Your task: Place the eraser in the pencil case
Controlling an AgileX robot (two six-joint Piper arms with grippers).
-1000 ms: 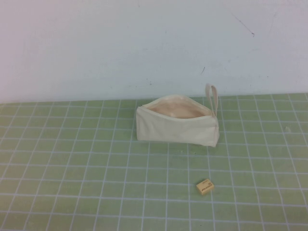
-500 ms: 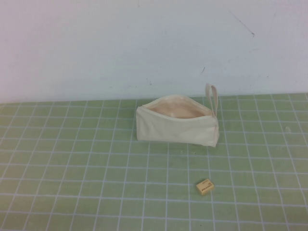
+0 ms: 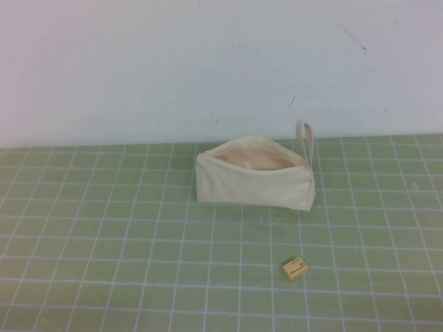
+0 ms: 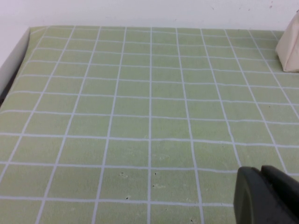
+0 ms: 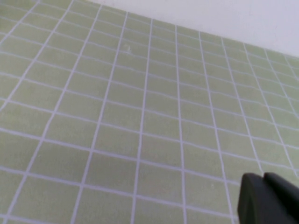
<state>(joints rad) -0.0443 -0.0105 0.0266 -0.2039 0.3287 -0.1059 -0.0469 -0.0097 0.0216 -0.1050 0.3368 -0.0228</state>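
The eraser, a tiny tan-yellow block with a dark mark on top, lies on the green grid mat in front of the pencil case. The pencil case is a cream-white pouch standing with its zip open, peach lining showing, and its loop strap upright at the right end. A corner of it shows in the left wrist view. Neither arm shows in the high view. My left gripper hangs over bare mat, fingers together and empty. My right gripper also hangs over bare mat, fingers together and empty.
The green grid mat covers the table up to a white wall behind the pouch. The mat's left edge shows in the left wrist view.
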